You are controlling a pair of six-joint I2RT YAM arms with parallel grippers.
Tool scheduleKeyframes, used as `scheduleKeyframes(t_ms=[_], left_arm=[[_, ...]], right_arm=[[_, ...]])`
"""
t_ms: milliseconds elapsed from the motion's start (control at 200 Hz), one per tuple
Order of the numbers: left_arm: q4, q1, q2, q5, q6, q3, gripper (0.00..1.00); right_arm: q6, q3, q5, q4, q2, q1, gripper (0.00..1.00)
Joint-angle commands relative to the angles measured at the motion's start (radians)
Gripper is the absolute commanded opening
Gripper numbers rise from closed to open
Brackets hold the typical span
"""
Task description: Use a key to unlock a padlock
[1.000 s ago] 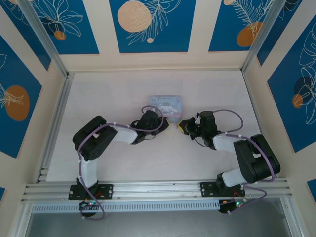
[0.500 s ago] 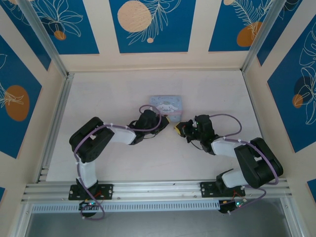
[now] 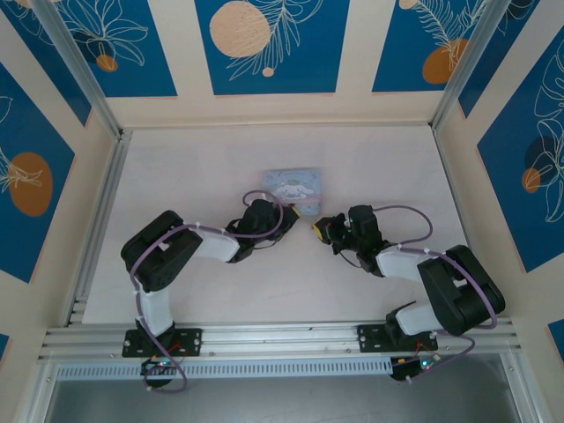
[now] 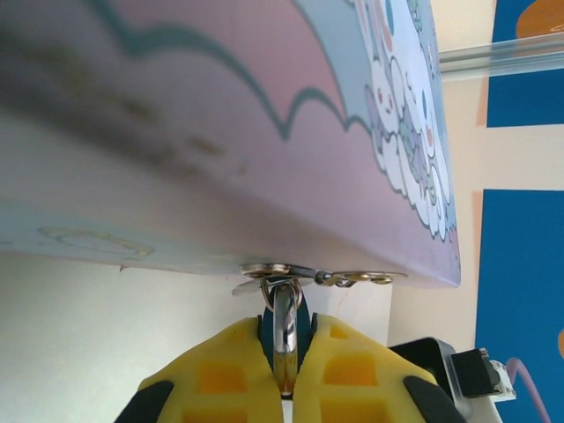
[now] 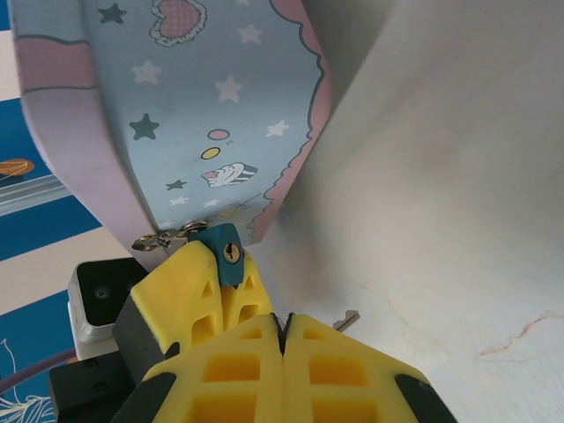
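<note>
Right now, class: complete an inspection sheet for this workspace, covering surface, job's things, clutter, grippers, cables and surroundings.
Surface: pale marble-look table, matte.
Job's things: small dark blue-grey padlock hangs from the hasp of the pastel blue cartoon-printed tin box, keyhole empty; thin metal key tip pokes out beside the right gripper.
Clutter: nothing seen.
Grippers: left gripper shut on the padlock; right gripper shut, apparently on the key.
Cables: purple cables loop along both arms.
Surroundings: cream walls with blue floral panels; aluminium rail at the near edge.
</note>
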Motion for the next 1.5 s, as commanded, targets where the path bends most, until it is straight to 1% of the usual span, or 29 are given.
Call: scheduleKeyframes(t_ms=[0, 185, 445, 610, 1060, 1320, 1495], left_arm=[[0.052, 0.006, -0.035, 0.091, -0.021, 0.04, 0.0], [0.06, 0.01, -0.032, 0.172, -0.009, 0.056, 0.0], [0.08, 0.017, -0.034, 0.225, -0.028, 0.068, 0.0], [0.083, 0.018, -0.032, 0.225, -0.045, 0.074, 0.0], [0.076, 0.017, -0.034, 0.202, -0.075, 0.075, 0.0], [0.071, 0.017, -0.037, 0.197, -0.077, 0.075, 0.0], [0.071, 0.016, -0.038, 0.195, -0.077, 0.077, 0.0]], right_arm=[[-0.001, 0.002, -0.011, 0.023, 0.003, -0.002, 0.0], [-0.006, -0.026, -0.022, 0.018, -0.034, -0.019, 0.0], [-0.016, -0.052, -0.019, -0.042, -0.128, -0.054, 0.0], [-0.023, -0.047, -0.013, -0.071, -0.164, -0.061, 0.0], [-0.013, -0.013, -0.001, -0.063, -0.136, -0.055, 0.0], [0.015, 0.001, 0.064, -0.056, -0.121, -0.025, 0.0], [0.017, 0.025, 0.073, -0.065, -0.104, -0.014, 0.0]])
